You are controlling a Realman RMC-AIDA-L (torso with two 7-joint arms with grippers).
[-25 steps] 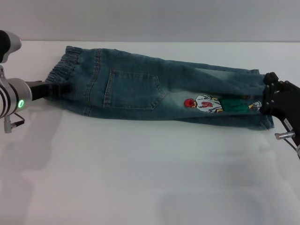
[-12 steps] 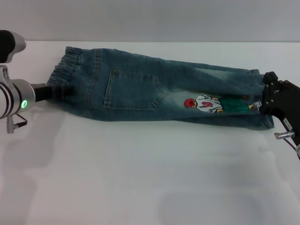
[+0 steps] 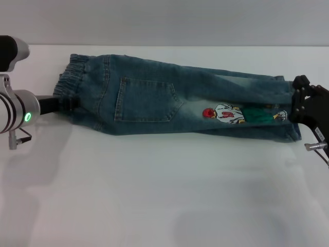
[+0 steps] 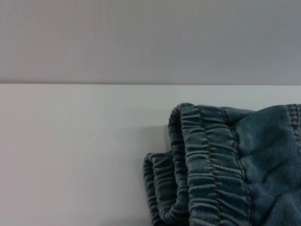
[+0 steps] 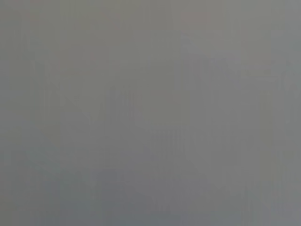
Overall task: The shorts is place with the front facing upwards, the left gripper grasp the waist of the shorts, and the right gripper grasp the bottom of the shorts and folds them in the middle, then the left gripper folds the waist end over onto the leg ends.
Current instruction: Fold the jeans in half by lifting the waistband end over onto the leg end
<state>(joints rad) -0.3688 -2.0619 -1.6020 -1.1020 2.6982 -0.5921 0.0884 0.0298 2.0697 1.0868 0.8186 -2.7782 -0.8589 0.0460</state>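
L arm: silver cylindrical wrist w/ black bands and a green ring light, small metal pin w/ thin cable hanging under it, grey-and-black rounded housing above. Left hand (image 3: 66,103) is black, narrow, pronged. R arm: right hand (image 3: 298,105) is matte black, chunky, knuckled claw; small silver screw/pin sticks out below, thin cable beside it. R wrist view shows only flat grey.

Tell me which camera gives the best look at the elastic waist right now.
The left wrist view: the waist fills its lower corner, gathers and stitching clear, doubled in two layers. The head view shows it only small, at the shorts' left end by the left pincer. The right wrist view shows nothing of it.
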